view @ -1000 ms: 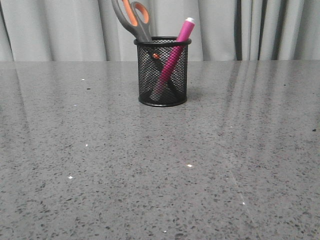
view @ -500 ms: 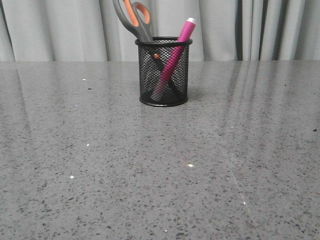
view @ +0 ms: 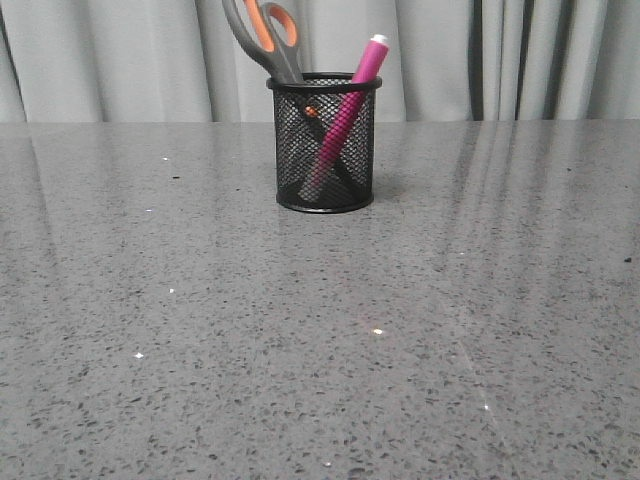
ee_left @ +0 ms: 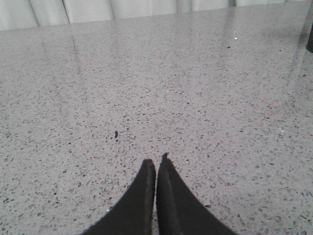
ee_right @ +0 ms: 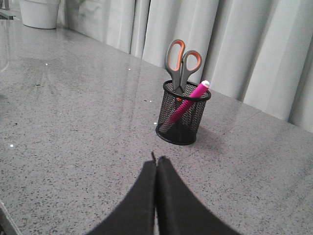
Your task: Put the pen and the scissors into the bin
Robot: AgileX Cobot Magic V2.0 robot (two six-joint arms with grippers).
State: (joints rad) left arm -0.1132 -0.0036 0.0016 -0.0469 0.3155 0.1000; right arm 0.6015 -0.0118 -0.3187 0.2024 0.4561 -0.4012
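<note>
Both arms are pulled back from the work, and neither shows in the front view. In the left wrist view the left gripper (ee_left: 156, 164) sits low over bare speckled grey desk (ee_left: 146, 88), its two dark fingers (ee_left: 145, 178) pressed together tip to tip, clenched on nothing. A sliver of dark object cuts the edge of that frame, too little to name. The right gripper (ee_right: 156, 164) is in the same posture: fingers (ee_right: 168, 183) squeezed together, nothing between them, held low above the desk and pointing toward the bin (ee_right: 183, 117), which stands clear of the fingertips with open desk between.

The bin (view: 324, 143), the black mesh cup, stands upright toward the far edge of the desk (view: 300, 330), roughly midway between its left and right edges, just in front of the pale curtain (view: 120, 60). The scissors (view: 266, 38) are in it, blades down, grey and orange handles sticking up and leaning toward the left edge. The pen (view: 350, 95) is in there too, pink body slanting across the cup, whitish cap poking above the rim on the side toward the right edge. The two cross inside the mesh.

From the right wrist the same pair show: scissors (ee_right: 182, 61) handles high, pen (ee_right: 193, 95) angled beside them. A white pot (ee_right: 39, 12) sits off at a far corner of the desk, well apart from the bin. Nothing stands between the right gripper and the cup.
</note>
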